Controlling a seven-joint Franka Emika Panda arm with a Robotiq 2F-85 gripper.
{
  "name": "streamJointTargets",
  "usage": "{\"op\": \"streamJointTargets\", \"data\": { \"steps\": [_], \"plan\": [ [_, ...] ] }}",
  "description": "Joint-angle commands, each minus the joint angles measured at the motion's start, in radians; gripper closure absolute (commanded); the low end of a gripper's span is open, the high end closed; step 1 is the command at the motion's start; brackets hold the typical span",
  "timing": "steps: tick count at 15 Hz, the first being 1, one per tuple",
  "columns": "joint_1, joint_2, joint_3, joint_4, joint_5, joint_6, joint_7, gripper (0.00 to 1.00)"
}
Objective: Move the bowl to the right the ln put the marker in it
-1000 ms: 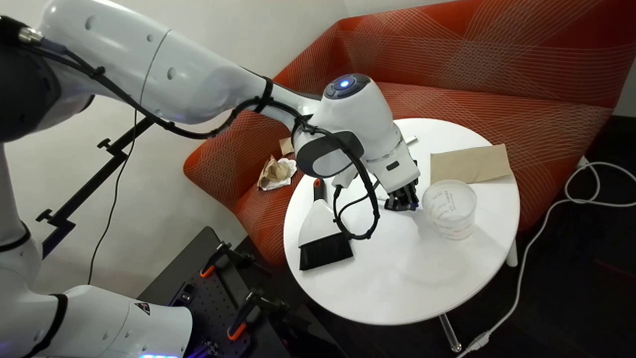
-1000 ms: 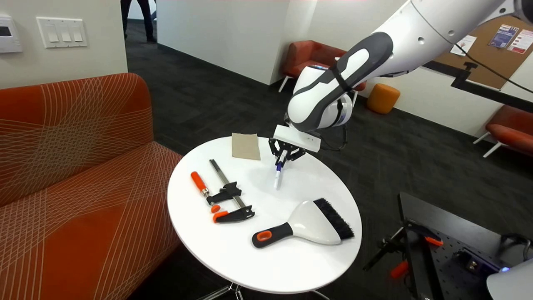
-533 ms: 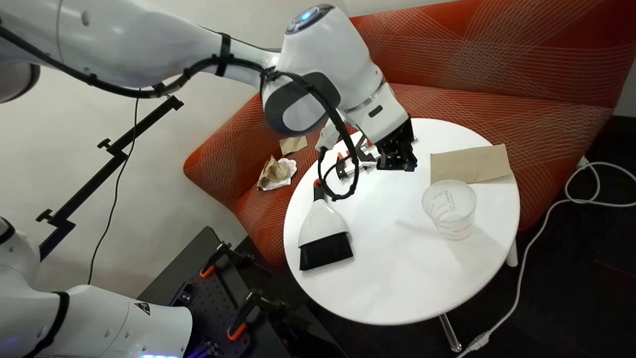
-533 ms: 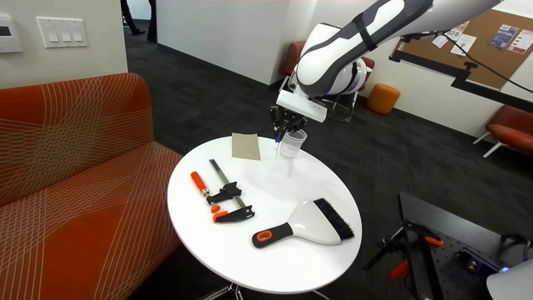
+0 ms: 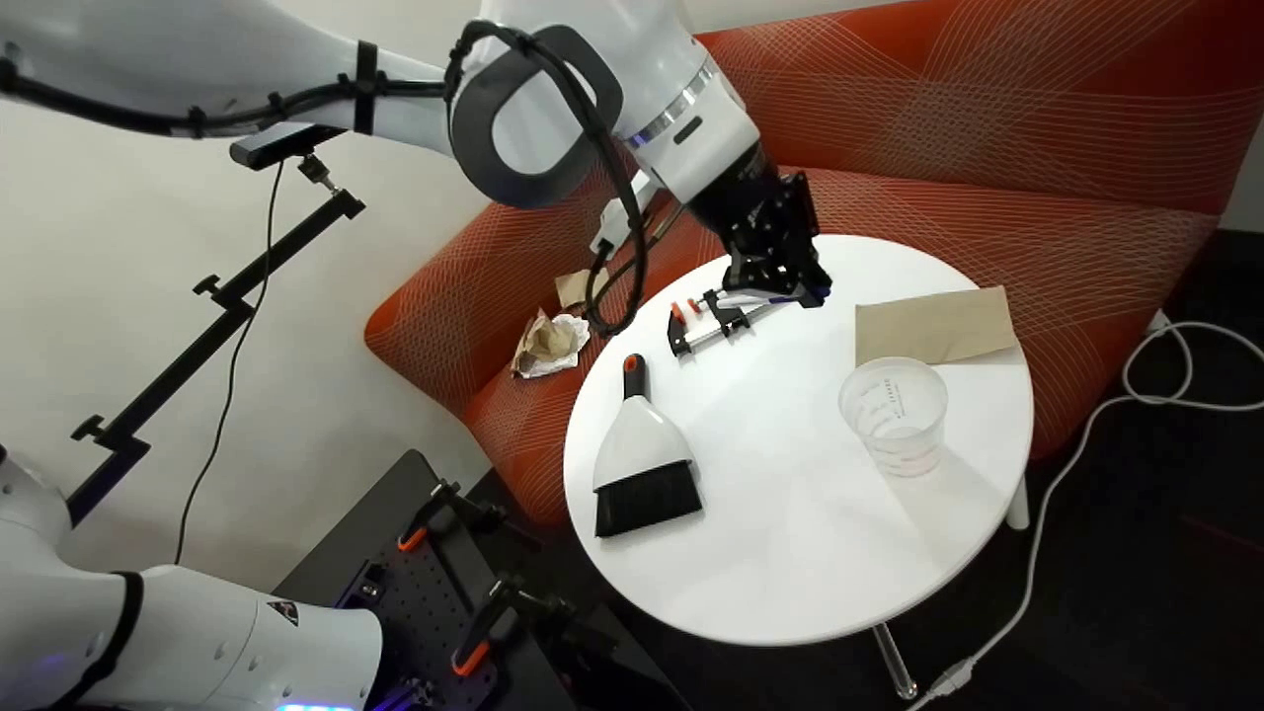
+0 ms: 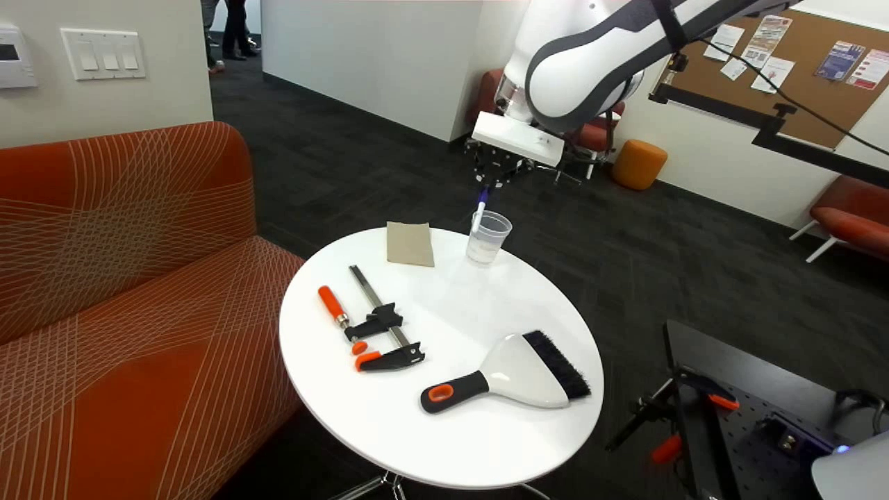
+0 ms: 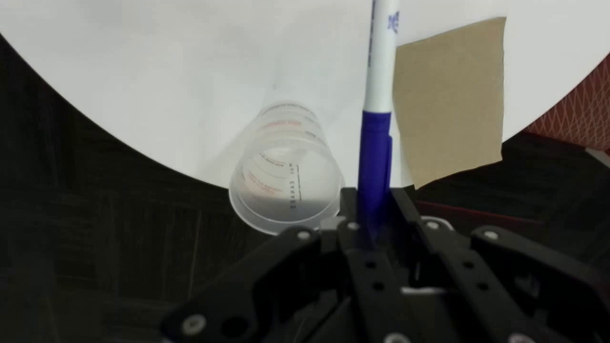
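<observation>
Looking over one round white table [image 5: 790, 553], I counted on it one dustpan [image 6: 522, 373] with one brush [image 6: 558, 365], one clamp [image 6: 384, 317], one tan sheet [image 6: 410, 243] and one clear plastic bowl [image 7: 286, 166], upright near the edge just beside the sheet, its red and black print too blurred to read. Above the table, my gripper [image 7: 374, 200] was closed on the blue cap of one marker [image 7: 377, 107], whose barrel bore blue lettering, also illegible.
</observation>
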Motion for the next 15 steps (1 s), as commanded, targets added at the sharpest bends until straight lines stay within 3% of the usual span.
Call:
{"op": "streamJointTargets", "data": {
  "steps": [1,15],
  "plan": [
    [0.048,-0.032,-0.049,-0.012,-0.124,-0.031,0.143,0.95],
    [0.073,0.024,-0.15,0.081,-0.498,-0.053,0.55,0.95]
  ]
}}
